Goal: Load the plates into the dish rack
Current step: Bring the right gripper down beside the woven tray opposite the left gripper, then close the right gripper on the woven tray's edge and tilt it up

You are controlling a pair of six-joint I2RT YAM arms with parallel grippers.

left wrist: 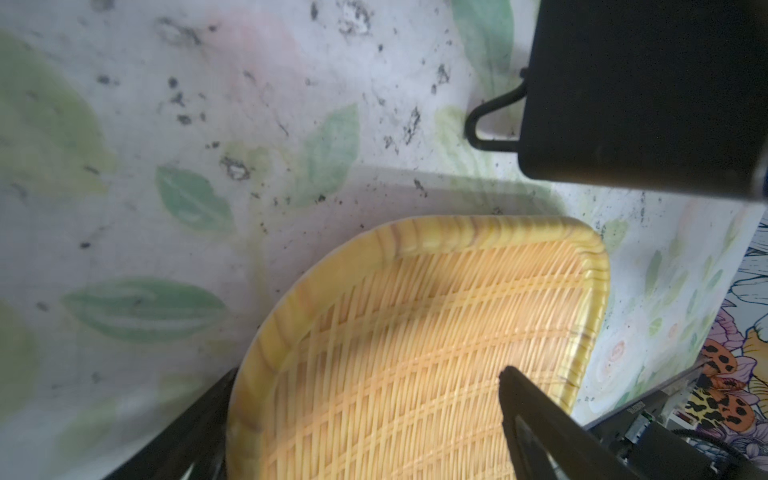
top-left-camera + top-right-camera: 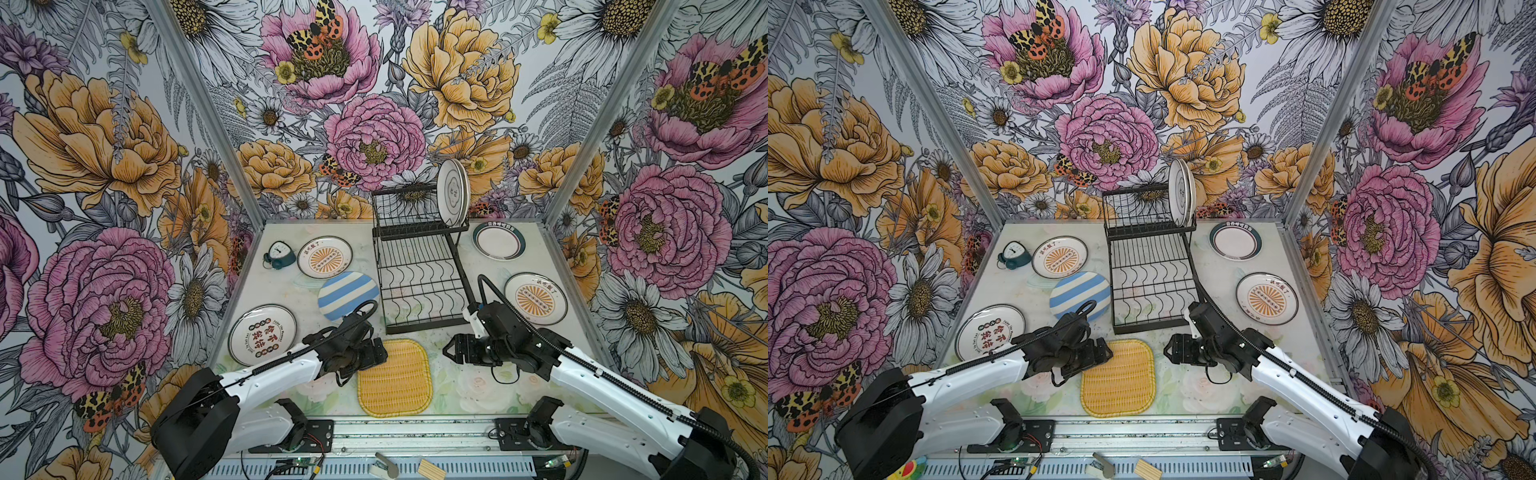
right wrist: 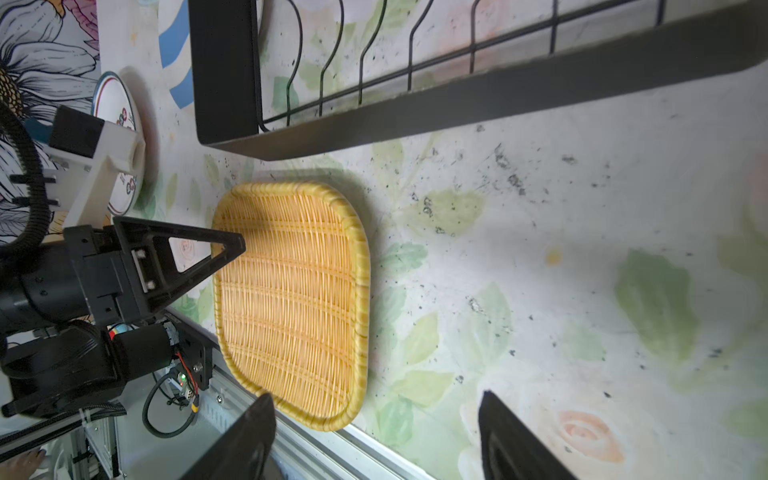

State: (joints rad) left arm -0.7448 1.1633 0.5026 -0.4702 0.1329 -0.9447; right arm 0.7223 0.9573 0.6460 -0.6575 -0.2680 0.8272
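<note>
**Plate-loading scene.** The black two-tier dish rack (image 2: 419, 291) stands at mid-worktop. A close set of white plates (image 2: 453, 193) stands on edge at the right end of its upper shelf.

The other plates lie flat on the worktop (image 2: 457, 399):
- The yellow woven-look plate (image 2: 395, 378) is just in front of the rack.
- To the rack's left are the striped plate (image 2: 347, 295), the left sunburst plate (image 2: 325, 257) and the character plate (image 2: 262, 334), with a teal alarm clock (image 2: 280, 254) nearby.
- To its right are the teal-ringed plate (image 2: 498, 241) and the right sunburst plate (image 2: 536, 298).

The left gripper (image 1: 370, 374) straddles the yellow plate's far-left rim with its jaws apart. One finger is over the weave and the other is outside the rim; contact cannot be told. The right gripper (image 3: 374, 432) hovers beside the yellow plate, its jaws apart and nothing between them.
</note>
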